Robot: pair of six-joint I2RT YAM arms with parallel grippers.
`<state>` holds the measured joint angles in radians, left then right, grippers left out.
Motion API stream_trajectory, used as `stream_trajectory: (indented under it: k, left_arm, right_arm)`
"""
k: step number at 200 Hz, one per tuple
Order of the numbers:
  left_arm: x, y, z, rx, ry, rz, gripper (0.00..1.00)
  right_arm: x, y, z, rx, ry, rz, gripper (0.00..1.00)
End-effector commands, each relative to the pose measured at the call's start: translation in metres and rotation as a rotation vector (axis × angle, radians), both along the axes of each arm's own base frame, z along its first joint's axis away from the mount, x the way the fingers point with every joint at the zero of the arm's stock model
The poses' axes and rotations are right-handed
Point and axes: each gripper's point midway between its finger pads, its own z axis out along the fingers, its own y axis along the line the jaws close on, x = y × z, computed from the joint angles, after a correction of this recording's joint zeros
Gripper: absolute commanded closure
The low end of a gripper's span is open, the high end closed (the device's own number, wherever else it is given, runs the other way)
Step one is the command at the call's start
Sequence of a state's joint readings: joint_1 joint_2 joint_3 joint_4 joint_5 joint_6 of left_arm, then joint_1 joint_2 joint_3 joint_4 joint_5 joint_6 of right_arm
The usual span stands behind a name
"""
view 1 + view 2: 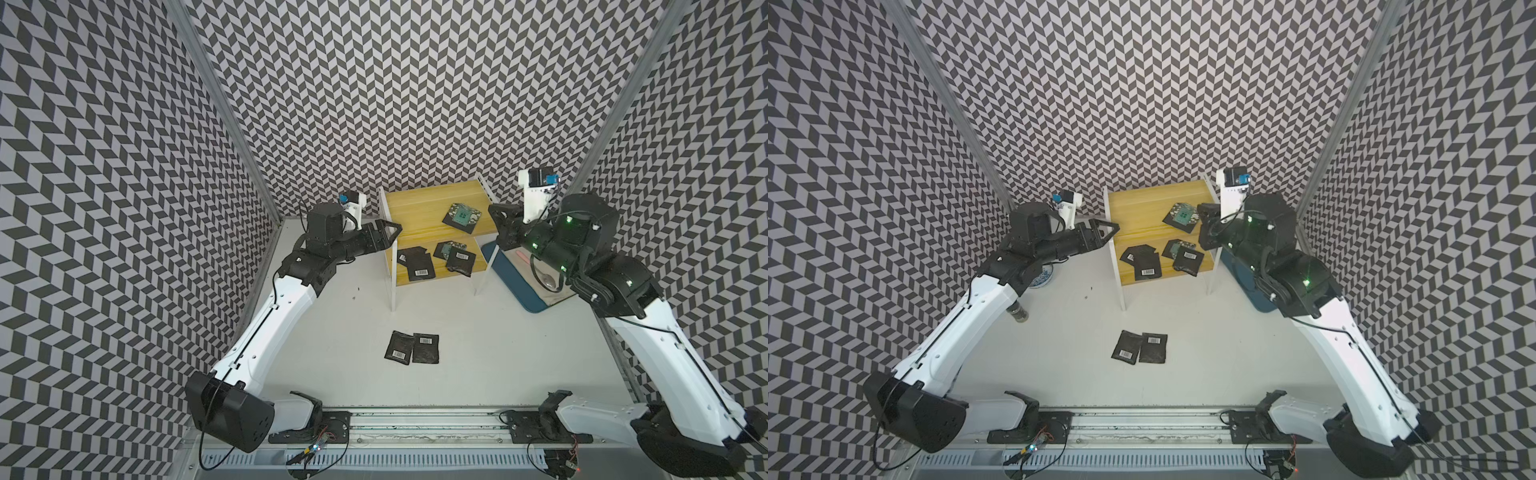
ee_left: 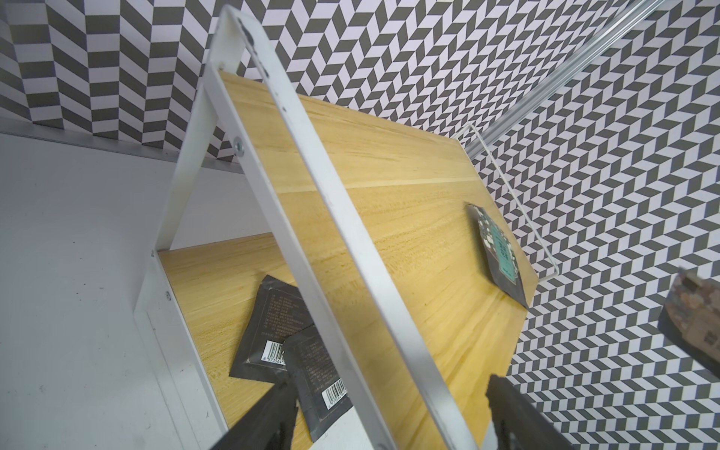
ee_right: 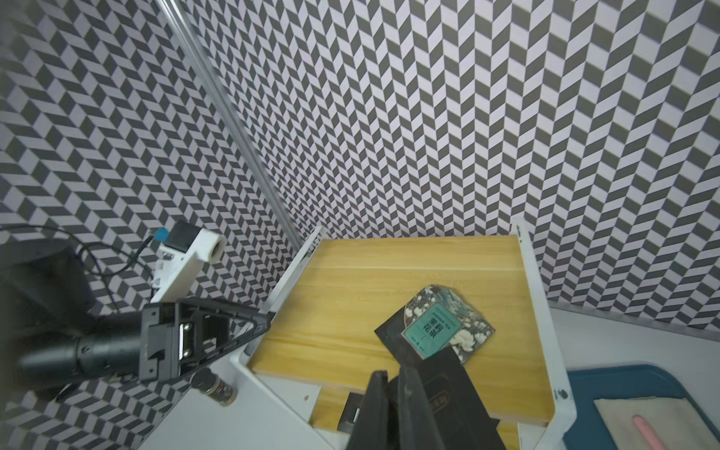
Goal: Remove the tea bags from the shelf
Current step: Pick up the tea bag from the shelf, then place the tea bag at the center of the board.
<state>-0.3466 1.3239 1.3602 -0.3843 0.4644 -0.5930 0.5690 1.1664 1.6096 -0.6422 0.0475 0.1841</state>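
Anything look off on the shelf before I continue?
Nothing spilled or damaged. On the lower board of the two-tier yellow wooden shelf, black tea sachets lie in skewed, overlapping heaps; on top, a green-patterned sachet sits crooked over a black one.

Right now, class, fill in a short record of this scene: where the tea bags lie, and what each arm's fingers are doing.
Table: two tea bags, side by side
Shelf lower board: at least four bags
Shelf upper board: green-faced bag
Left fingers: open, at the shelf's white frame
Right fingers: shut on a black bag
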Motion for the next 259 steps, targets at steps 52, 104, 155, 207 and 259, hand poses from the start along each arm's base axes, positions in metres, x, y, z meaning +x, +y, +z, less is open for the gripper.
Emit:
stream_trajectory:
  k: [52,104,155,207,259]
  left_arm:
    - [-0.020,0.011,0.035,-0.007,-0.100,-0.005,0.14]
    - [-0.036,0.022,0.024,0.002,-0.091,0.014,0.11]
    - [-0.050,0.035,-0.009,0.020,-0.026,0.041,0.11]
    - [-0.052,0.037,-0.028,0.021,0.014,0.039,0.11]
    - [-0.052,0.038,-0.045,0.022,0.044,0.040,0.11]
  right_arm:
    - [-0.057,0.009,-0.072,0.050,0.028,0.204,0.93]
    - [-0.074,0.017,-0.155,0.105,0.127,0.248,0.91]
    - [-0.076,0.029,-0.240,0.076,0.248,0.194,0.90]
    - [-0.080,0.047,-0.313,0.031,0.359,0.132,0.89]
    - [-0.083,0.045,-0.362,0.018,0.430,0.084,0.88]
